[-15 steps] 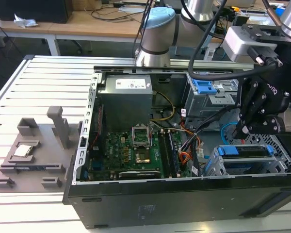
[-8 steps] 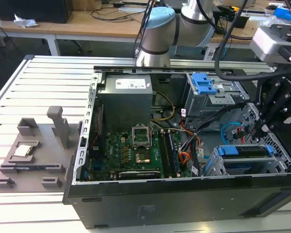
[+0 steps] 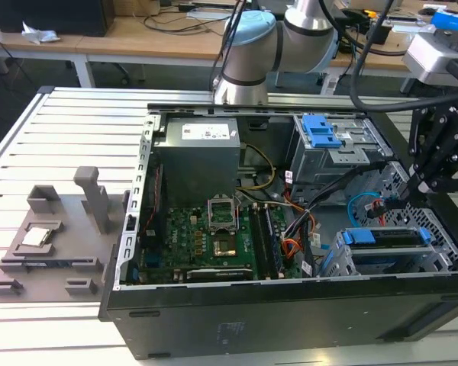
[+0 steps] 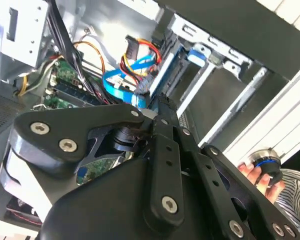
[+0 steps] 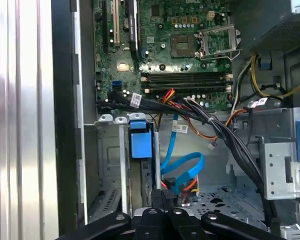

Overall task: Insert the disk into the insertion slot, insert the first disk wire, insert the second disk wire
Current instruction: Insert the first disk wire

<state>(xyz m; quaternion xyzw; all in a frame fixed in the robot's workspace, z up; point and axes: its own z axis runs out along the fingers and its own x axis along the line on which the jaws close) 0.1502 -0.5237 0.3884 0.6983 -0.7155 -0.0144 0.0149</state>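
Count, this moment: one open computer case (image 3: 290, 324); one motherboard (image 3: 191, 236); one power supply (image 3: 197, 156); one disk (image 3: 385, 238); one insertion slot (image 3: 366, 264); one taller bay (image 3: 343, 154), one blue latch (image 3: 319, 131); one blue flat cable (image 4: 121, 86); one grey fixture plate (image 3: 53, 248); one arm (image 3: 248, 49); one gripper (image 5: 163, 194).

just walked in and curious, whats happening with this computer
A robot arm reaches into an open computer case lying on a slatted table. The disk in its blue carrier already sits in the insertion slot. The gripper is right at the blue cable beside that slot; whether it grips it I cannot tell.
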